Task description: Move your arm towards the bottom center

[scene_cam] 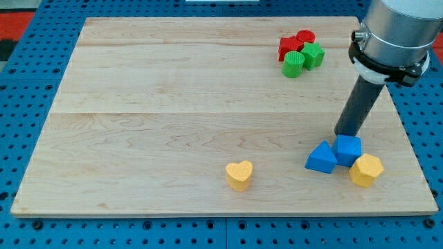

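Observation:
My tip [344, 133] rests on the wooden board [173, 104] at the view's right, just above the blue cube [348, 149]. A blue triangular block [321, 158] lies to the cube's left and touches it. A yellow hexagonal block [366, 170] lies at the cube's lower right. A yellow heart block [239, 175] sits alone near the view's bottom centre, well to the left of my tip.
At the view's top right lies a tight cluster: a red star block [289, 47], a red cylinder [305, 37], a green cylinder [293, 64] and a green star block [313, 55]. The board's right edge is close to my tip.

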Robot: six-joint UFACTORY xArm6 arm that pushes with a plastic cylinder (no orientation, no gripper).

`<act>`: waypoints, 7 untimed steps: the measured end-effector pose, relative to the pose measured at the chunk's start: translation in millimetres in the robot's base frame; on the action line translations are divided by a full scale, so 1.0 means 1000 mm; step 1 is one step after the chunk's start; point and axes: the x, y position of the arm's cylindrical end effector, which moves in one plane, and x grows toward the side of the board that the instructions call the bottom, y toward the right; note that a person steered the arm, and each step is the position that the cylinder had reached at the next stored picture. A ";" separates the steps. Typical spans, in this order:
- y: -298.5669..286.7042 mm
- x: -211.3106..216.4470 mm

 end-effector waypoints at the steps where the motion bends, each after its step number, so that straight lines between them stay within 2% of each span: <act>1: -0.001 0.000; 3: -0.012 -0.007; 7: -0.089 -0.011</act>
